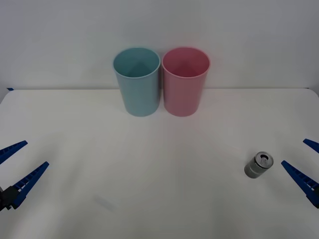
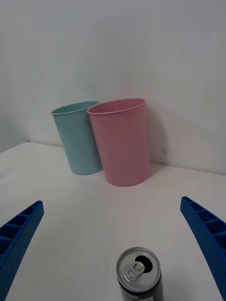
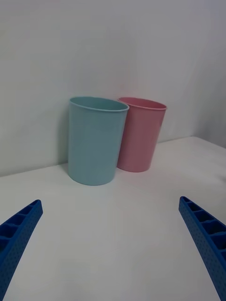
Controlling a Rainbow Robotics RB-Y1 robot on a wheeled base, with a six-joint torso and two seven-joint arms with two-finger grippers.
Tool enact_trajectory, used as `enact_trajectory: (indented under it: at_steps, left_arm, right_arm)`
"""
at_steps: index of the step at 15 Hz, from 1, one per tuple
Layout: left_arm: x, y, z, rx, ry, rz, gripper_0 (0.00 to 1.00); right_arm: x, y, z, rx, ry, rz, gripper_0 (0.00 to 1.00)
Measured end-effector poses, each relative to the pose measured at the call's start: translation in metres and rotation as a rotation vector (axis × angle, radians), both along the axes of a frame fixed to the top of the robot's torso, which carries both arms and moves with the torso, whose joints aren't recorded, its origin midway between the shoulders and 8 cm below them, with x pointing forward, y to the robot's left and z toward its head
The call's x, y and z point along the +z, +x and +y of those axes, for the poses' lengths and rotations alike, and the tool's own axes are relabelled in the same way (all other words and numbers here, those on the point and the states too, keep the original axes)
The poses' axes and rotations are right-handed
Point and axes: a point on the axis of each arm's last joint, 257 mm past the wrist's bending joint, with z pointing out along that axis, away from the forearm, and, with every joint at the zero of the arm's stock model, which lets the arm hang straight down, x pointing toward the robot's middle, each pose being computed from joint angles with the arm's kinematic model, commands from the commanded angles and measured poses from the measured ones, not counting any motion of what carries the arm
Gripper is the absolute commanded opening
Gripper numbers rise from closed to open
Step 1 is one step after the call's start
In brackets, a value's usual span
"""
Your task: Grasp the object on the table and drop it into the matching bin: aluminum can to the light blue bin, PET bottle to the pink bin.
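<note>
While spread, right pincer (image 1: 305, 160) points above aluminum can (image 1: 258, 165).

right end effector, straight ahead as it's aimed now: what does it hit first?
Most likely the pink bin, upright beyond the open fingers of the right end effector. Below that line stands the aluminum can, though depth is hard to judge.

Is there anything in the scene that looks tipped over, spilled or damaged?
Nothing stands out. The can stands upright on the table, its tab opening already open but nothing spilled. The light blue bin and pink bin stand upright side by side at the far edge.
</note>
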Motion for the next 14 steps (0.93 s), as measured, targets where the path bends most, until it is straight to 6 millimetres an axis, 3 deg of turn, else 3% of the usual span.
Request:
enact_trajectory:
  at_steps: [8,14]
  left_arm:
    - [0.000,0.000,0.000,0.000,0.000,0.000,1.00]
    - [0.000,0.000,0.000,0.000,0.000,0.000,1.00]
  right_arm:
    - [-0.001,-0.011,-0.016,-0.019,-0.020,0.020,1.00]
    - [-0.023,-0.020,-0.038,-0.047,-0.044,0.078,1.00]
